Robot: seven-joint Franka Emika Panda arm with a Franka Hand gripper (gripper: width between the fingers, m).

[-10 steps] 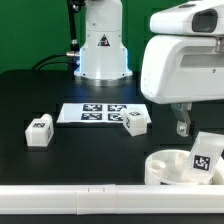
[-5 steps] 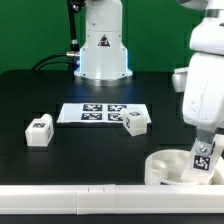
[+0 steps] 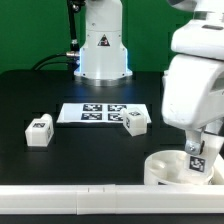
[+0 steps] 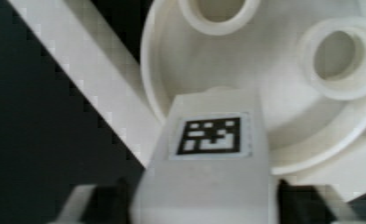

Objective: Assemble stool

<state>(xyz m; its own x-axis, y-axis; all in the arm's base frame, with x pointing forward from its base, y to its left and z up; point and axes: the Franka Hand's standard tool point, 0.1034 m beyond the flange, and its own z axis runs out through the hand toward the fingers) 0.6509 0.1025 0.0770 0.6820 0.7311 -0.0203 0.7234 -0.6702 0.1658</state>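
Observation:
The stool's round white seat (image 3: 163,166) lies at the near right of the black table, close to the rail. A blocky white leg (image 3: 198,162) with a black-and-white tag stands tilted on it. My gripper (image 3: 197,150) has come down over this leg. In the wrist view the leg (image 4: 212,150) is in the gap of the gripper (image 4: 206,205), and the dark fingers (image 4: 111,199) are still open on both its sides. Beyond it the seat (image 4: 251,60) shows its recessed sockets. Two more legs (image 3: 39,131) (image 3: 136,122) lie loose on the table.
The marker board (image 3: 100,113) lies flat at mid-table, in front of the robot's white base (image 3: 101,45). A long white border rail (image 3: 70,198) runs along the near edge and passes beside the seat as a white strip (image 4: 91,70).
The arm's white body has come down a little and still hangs over the seat. The jaws have begun to close in from wide open around the tagged leg.

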